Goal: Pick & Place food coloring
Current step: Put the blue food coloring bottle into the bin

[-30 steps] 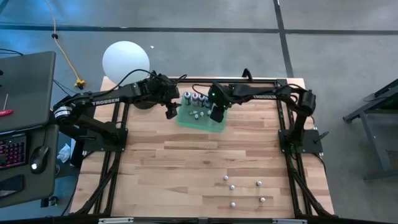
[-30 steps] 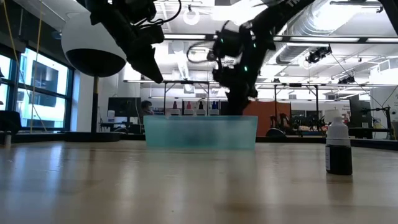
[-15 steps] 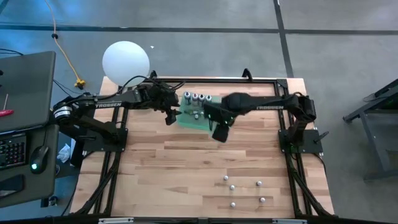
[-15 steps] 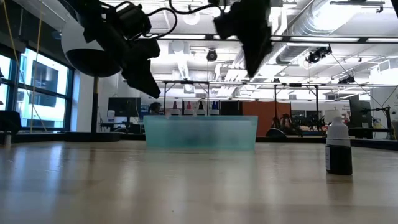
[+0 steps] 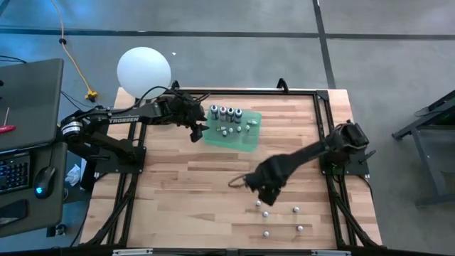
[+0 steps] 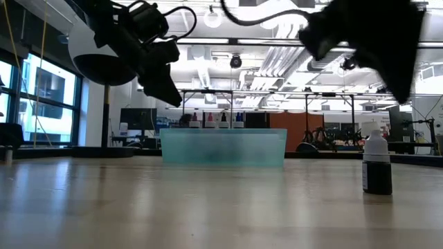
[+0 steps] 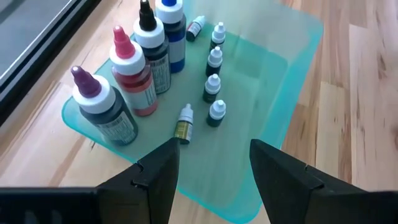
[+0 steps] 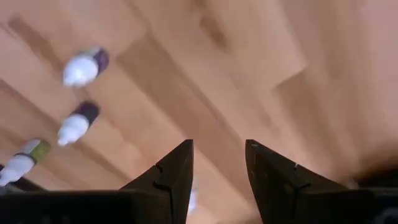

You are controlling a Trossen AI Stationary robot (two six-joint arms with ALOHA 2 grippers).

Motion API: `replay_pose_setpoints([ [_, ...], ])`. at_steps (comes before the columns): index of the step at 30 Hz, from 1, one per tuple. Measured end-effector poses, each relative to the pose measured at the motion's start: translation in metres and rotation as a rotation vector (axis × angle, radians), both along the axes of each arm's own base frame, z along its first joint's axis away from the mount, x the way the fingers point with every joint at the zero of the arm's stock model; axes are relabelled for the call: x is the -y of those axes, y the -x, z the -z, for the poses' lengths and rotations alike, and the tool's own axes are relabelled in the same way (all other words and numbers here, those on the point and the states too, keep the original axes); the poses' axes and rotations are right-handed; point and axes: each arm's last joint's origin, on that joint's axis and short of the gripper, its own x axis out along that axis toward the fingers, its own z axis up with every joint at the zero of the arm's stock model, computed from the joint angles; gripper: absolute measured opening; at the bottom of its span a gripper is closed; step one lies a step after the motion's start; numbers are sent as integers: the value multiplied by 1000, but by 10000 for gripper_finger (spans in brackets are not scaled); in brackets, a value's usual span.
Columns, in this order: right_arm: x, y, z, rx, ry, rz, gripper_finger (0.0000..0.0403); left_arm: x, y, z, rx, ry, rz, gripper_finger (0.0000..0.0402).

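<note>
The food coloring is in two groups. Four larger bottles with purple, pink, black and blue tops stand in a green see-through tray, with several tiny bottles beside them. Several more tiny bottles stand loose on the wood near the table's near right; three of them show in the right wrist view. My left gripper is open and empty, hovering at the tray's left edge. My right gripper is open and empty above the table, just beyond the loose bottles.
A large white globe stands off the table's far left corner. A black frame runs along the table's edges. One loose bottle shows close up in the low view. Bare wood lies between the tray and the loose bottles.
My right gripper has swung away from the tray toward the table's near edge and now hangs by the loose bottles at the near right. My left gripper has stayed at the tray's left edge.
</note>
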Motion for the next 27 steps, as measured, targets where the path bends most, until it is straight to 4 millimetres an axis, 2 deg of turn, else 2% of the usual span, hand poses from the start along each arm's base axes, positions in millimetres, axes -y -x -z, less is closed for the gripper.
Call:
replay_pose_setpoints([
  [7, -47, 23, 24, -23, -82, 72, 137, 0, 0, 0, -2, 2, 0, 193],
  [12, -70, 38, 39, -49, -126, 155, 137, 0, 0, 0, 2, 0, 0, 193],
  [17, -76, 50, 43, -84, -70, 175, 137, 0, -1, -1, 10, -2, -1, 193],
  [22, -70, 54, 43, -98, 27, 170, 138, -1, -2, -3, 24, 2, -6, 193],
  [27, -70, 55, 43, -108, 22, 175, 138, -1, -2, -4, 29, 11, -15, 193],
])
